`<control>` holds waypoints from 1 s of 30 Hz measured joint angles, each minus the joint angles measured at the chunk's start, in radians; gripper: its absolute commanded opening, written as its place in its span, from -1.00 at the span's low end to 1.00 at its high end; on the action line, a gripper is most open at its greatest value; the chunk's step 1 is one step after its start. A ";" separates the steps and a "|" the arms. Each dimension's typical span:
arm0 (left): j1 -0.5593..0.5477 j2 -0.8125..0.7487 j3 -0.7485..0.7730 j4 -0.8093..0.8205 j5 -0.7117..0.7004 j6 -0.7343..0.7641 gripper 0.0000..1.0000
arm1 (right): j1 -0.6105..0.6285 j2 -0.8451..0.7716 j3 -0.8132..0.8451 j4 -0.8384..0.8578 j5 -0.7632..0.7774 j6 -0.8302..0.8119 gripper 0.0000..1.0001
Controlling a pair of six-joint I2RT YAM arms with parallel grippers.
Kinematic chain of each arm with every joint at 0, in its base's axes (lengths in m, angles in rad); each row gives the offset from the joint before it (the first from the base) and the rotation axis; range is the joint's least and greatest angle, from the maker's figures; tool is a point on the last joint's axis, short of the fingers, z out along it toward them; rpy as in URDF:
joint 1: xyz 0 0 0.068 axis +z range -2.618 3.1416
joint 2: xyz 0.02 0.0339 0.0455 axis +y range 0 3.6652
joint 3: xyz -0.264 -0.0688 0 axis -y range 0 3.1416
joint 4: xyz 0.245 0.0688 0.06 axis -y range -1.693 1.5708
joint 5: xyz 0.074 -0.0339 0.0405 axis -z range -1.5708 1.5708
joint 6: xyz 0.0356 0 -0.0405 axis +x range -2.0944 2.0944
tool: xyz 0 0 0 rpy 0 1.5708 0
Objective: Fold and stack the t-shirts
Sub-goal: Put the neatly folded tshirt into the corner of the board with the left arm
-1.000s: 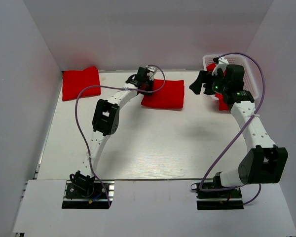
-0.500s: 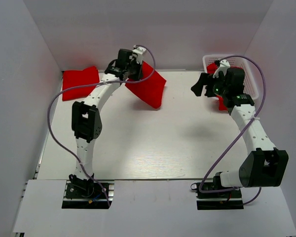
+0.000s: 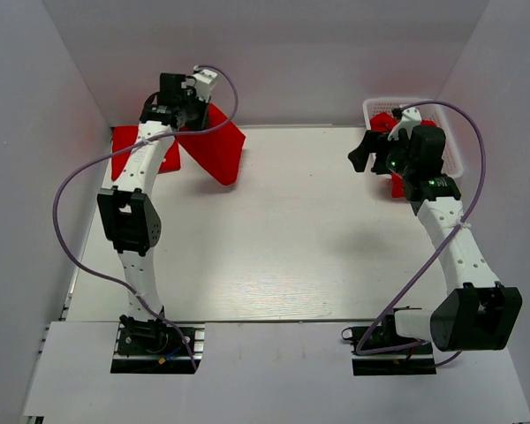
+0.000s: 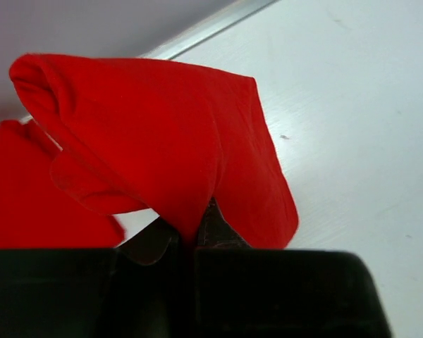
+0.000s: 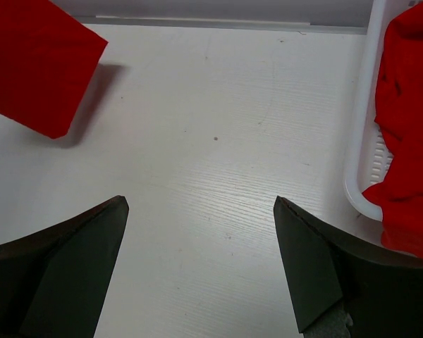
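**A:** What's on the table (image 3: 274,256)?

**B:** A white lattice basket (image 3: 453,150) stands in its far right corner. It holds a crumpled heap of red t-shirts (image 3: 384,119), and one fold is draped over the rim.

**A:** Where are the folded ones?

**B:** A folded t-shirt (image 3: 124,152) lies flat in the far left corner. Just beside it, along the far edge, is the hanging t-shirt (image 3: 216,150). It is tilted, with its lower corner close to the tabletop.

**A:** What's holding it?

**B:** The left gripper (image 3: 187,110) has its jaws nearly together, pinching the cloth at the top fold.

**A:** And the other one?

**B:** The right gripper (image 3: 367,152) hovers over bare table just left of the basket. Its jaws are spread wide and hold nothing.
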 measured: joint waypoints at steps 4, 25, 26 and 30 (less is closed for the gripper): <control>0.061 0.000 0.030 -0.016 -0.016 0.018 -1.00 | 0.000 0.000 -0.002 0.000 0.000 0.003 0.79; 0.287 0.040 0.093 0.007 0.052 0.055 -1.00 | 0.000 0.154 0.052 -0.006 -0.078 0.055 0.79; 0.295 0.048 0.093 0.016 0.061 0.056 -1.00 | 0.000 0.159 0.056 -0.006 -0.083 0.056 0.79; 0.331 0.095 0.098 0.056 0.087 0.058 -1.00 | 0.000 0.184 0.080 -0.009 -0.100 0.060 0.79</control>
